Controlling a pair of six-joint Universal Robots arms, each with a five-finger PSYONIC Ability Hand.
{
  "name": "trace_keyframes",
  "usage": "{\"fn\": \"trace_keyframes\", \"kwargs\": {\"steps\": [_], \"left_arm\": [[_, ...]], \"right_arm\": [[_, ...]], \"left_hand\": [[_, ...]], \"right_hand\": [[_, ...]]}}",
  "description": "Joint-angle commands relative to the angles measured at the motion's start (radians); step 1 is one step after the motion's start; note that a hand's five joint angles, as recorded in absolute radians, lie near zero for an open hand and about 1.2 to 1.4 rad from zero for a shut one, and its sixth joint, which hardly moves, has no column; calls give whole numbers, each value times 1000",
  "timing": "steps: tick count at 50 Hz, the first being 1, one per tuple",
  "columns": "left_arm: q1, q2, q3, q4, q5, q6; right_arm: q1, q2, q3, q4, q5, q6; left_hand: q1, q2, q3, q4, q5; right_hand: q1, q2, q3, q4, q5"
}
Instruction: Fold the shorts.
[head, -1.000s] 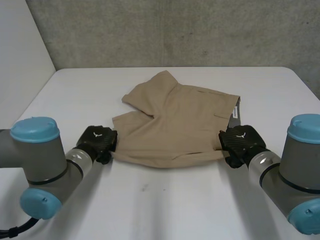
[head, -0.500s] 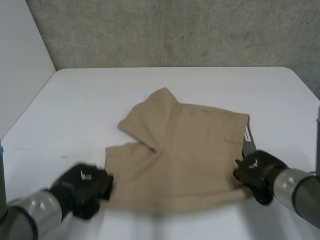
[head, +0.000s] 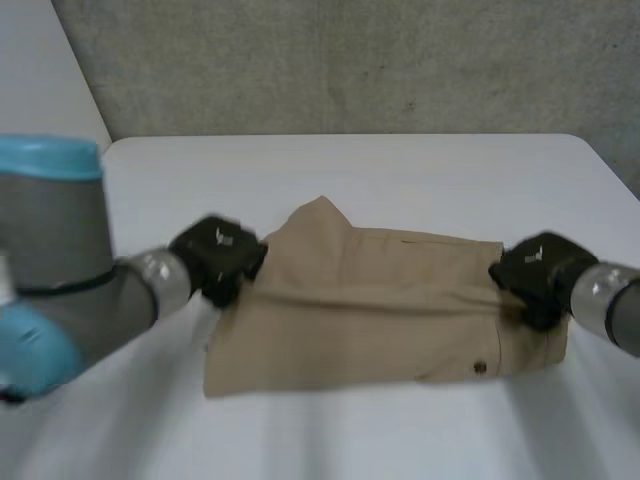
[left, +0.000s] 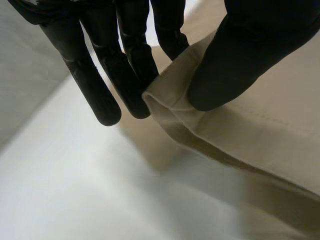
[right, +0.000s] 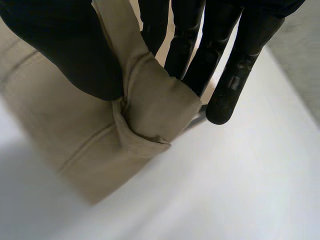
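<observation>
The step in hand is judged to be the first fold of the shorts (head: 380, 320), with one edge held up off the layer that is spread flat below it.

At the shorts' left end, the left hand (head: 218, 258) is closed on a hemmed edge, which is pinched between thumb and fingers in the left wrist view. Between the two ends, a raised crease is seen running across the shorts, and a flat tan layer is spread on the side farther from the robot. At the shorts' right end, the right hand (head: 535, 272) is clamped on a bunched corner of cloth, which is pressed by the thumb against the fingers in the right wrist view. Beneath the shorts a white table (head: 400, 170) is seen.

For the next move, it is judged that the held edge must be carried level by both hands, laid squarely over the flat layer so that the edges meet, and only then released.

By count, one pair of shorts, two hands, one table and one button (head: 479, 368) near the shorts' right end are seen.
</observation>
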Motion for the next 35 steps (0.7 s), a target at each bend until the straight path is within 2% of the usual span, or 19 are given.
{"fn": "trace_keyframes", "kwargs": {"steps": [1, 6, 11, 16, 17, 18, 19, 21, 25, 28, 30, 35], "left_arm": [[-58, -375, 436, 163, -142, 7], [-81, -514, 550, 350, -143, 11], [-99, -597, 599, 514, -154, 39], [-98, -662, 637, 590, -163, 96], [-98, -668, 639, 599, -162, 103], [-98, -671, 639, 607, -160, 111], [-98, -674, 637, 625, -159, 122], [-101, -671, 631, 651, -171, 128], [-121, -634, 558, 726, -189, 122], [-141, -535, 460, 791, -191, 117], [-142, -472, 403, 826, -197, 114], [-148, -319, 225, 848, -212, 70]], "right_arm": [[31, 220, -217, -169, 117, 61], [65, 376, -323, -355, 206, 28], [76, 474, -369, -533, 215, -37], [83, 540, -397, -659, 215, -61], [83, 550, -402, -668, 218, -61], [85, 565, -408, -679, 224, -61], [86, 568, -409, -679, 226, -60], [93, 565, -409, -679, 233, -52], [106, 496, -379, -685, 264, 20], [96, 384, -328, -685, 264, 148], [93, 298, -294, -673, 252, 260], [74, 166, -221, -595, 182, 400]], "left_hand": [[267, 197, 210, 191, 222], [267, 197, 210, 191, 222], [267, 197, 210, 191, 222], [267, 197, 210, 191, 222], [267, 197, 210, 191, 222], [267, 197, 210, 191, 222], [-163, -233, -220, -239, -208], [-947, -1017, -1004, -1023, -992], [-955, -1025, -1012, -1031, -1000], [-955, -1025, -1012, -1031, -1000], [-955, -1025, -1012, -1031, -1000], [-955, -1025, -1012, -1031, -1000]], "right_hand": [[421, 216, 212, 203, 250], [421, 216, 212, 203, 250], [421, 216, 212, 203, 250], [421, 216, 212, 203, 250], [384, 179, 175, 166, 213], [-44, -248, -252, -262, -215], [-345, -549, -553, -563, -515], [-751, -955, -959, -969, -921], [-801, -1006, -1010, -1019, -972], [-801, -1006, -1010, -1019, -972], [-801, -1006, -1010, -1019, -972], [-801, -1006, -1010, -1019, -972]]}}
